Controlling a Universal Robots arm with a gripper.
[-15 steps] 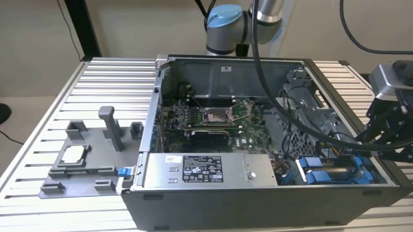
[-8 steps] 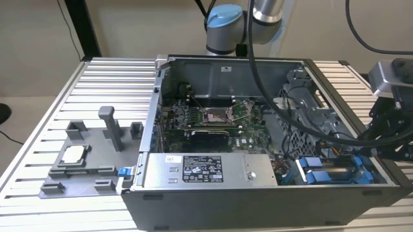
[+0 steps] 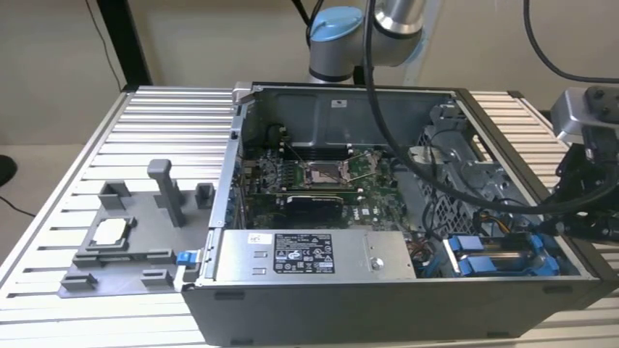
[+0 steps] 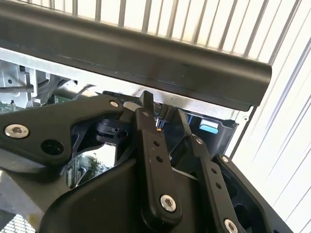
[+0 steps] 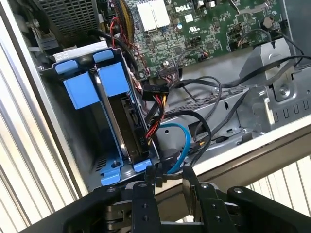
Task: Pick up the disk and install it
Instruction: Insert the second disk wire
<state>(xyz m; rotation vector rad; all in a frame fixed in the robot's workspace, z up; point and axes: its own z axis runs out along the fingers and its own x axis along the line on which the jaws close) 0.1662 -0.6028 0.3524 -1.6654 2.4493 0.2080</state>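
Ribbed aluminium worktop (image 3: 145, 116) carries open computer case (image 3: 387, 308), grey fixture (image 3: 126, 268); beige wall (image 3: 193, 43) behind. In case's corner bay: disk (image 5: 111, 114), upright. Just beside: hand (image 5: 168, 175), fingers (image 5: 144, 194) apart, empty.

Open computer case (image 3: 387, 312) on slatted table (image 3: 164, 123); inside, motherboard (image 3: 367, 170) far, grey power-supply box (image 3: 309, 254) near; at the exterior view's left, fixture (image 3: 145, 243) holding square chip (image 3: 109, 232).

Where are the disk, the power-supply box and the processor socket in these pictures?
disk (image 5: 80, 92): first wrist view, on the flat face of its blue carrier.
power-supply box (image 3: 290, 254): exterior view, on its labelled top face.
processor socket (image 3: 322, 172): exterior view, on the middle of its square metal frame.
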